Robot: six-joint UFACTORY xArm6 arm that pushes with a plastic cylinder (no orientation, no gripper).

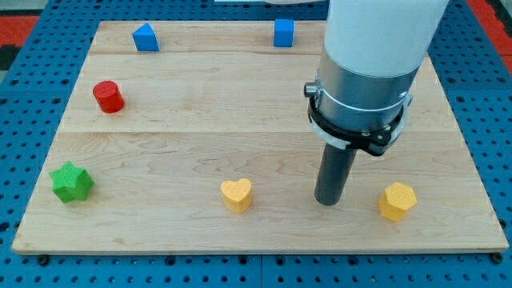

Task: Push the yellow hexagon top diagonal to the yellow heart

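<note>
The yellow hexagon lies near the view's bottom right of the wooden board. The yellow heart lies near the bottom middle, well to the hexagon's left. My tip rests on the board between the two, closer to the hexagon and a short gap to its left, touching neither block. The arm's white and grey body rises above it toward the view's top.
A green star sits at the bottom left. A red cylinder sits at the left. A blue triangular block and a blue cube sit along the top edge. A blue pegboard surrounds the board.
</note>
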